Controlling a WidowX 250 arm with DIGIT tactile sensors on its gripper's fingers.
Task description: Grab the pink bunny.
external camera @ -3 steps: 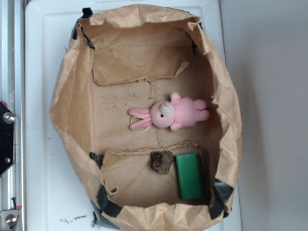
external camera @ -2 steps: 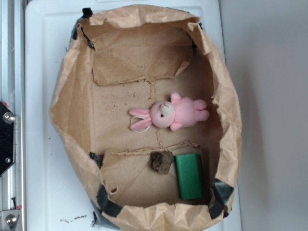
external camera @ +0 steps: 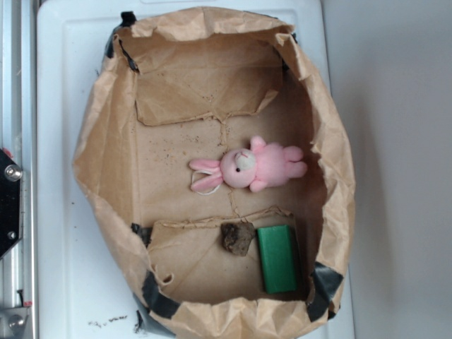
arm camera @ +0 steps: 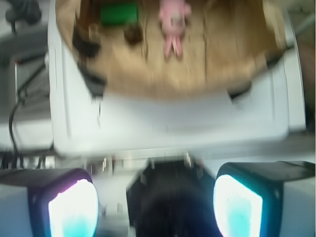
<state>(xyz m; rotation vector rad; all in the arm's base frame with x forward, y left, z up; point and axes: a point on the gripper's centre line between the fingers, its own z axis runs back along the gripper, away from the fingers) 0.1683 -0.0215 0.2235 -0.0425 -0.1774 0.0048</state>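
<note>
The pink bunny lies on its back in the middle of the open brown paper bag, head and ears toward the left, with a white loop by its ears. In the blurred wrist view the pink bunny shows far off at the top. My gripper is open, its two bright pads wide apart at the bottom of the wrist view, with nothing between them. It hangs well outside the bag and does not appear in the exterior view.
A green rectangular block and a small brown lump lie in the bag's lower part. The bag rests on a white surface. A metal rail with a black bracket runs along the left edge.
</note>
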